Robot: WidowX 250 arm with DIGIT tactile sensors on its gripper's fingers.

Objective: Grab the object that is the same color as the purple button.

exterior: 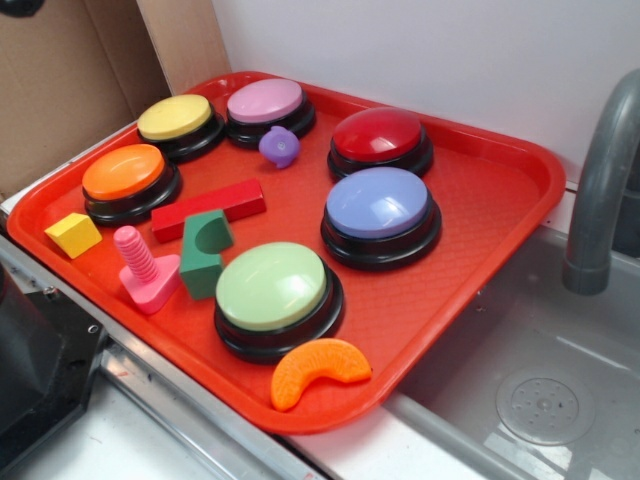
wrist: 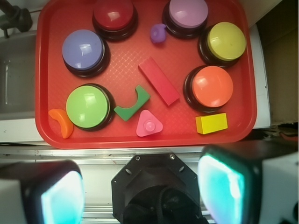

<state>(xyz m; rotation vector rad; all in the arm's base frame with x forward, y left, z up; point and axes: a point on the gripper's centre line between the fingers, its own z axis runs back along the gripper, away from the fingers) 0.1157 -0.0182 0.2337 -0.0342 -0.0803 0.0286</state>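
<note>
Small violet-purple knobby plastic toy piece (exterior: 279, 146) is seen upper centre of the exterior frame on the red plastic tray (exterior: 480, 200), just beside the pale purple dome button (exterior: 266, 104), rounded and glossy, free to be gripped. In the wrist view the gripper (wrist: 140, 193) is held wide open above the tray's near edge, empty, presumably kept back for an overview before descent.

Violet-purple toy piece (exterior: 279, 146) — red tray (exterior: 480, 190)

The exterior view looks down obliquely from the tray's (exterior: 520, 170) 6 o'clock corner, fairly near, while the wrist view stares straight down from high above; both share the whole tray.
</note>
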